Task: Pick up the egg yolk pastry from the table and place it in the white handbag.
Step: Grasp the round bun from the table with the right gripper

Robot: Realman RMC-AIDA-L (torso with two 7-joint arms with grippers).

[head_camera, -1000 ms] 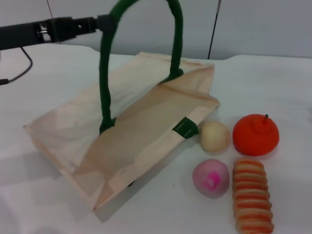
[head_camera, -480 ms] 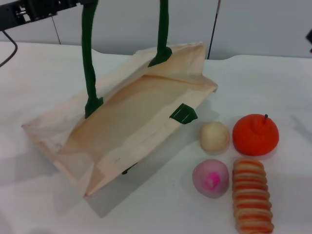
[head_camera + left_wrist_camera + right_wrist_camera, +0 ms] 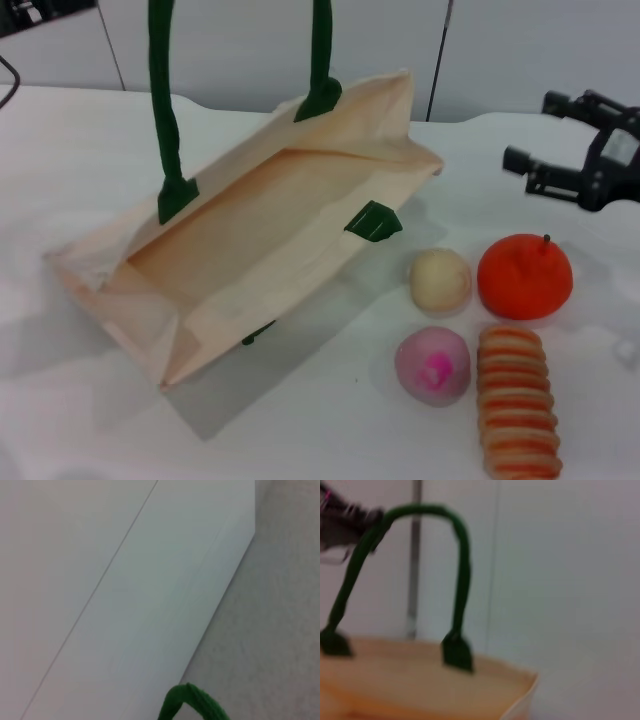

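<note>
**Bag held up by its handle, pastry sitting on the table**

On my head cam the white handbag fills the left and centre, mouth gaping open toward me, with one green handle pulled straight up out of the top of the shot. The left claw itself is out of view up at about 11 o'clock; only a bit of dark arm shows in that corner. My left wrist cam just gives wall and a loop of the green handle, so I can't tell how that claw's fingers sit.

The egg yolk pastry is on the table at roughly 4 o'clock from the bag's middle, just beside the bag's near right corner and its green tab. An orange fruit sits right next to it at 3 o'clock, a pink ball at 6 o'clock, and a striped roll further right of that.

The right claw hovers at about 2 o'clock from the pastry, fingers spread apart, gripping nothing.
</note>
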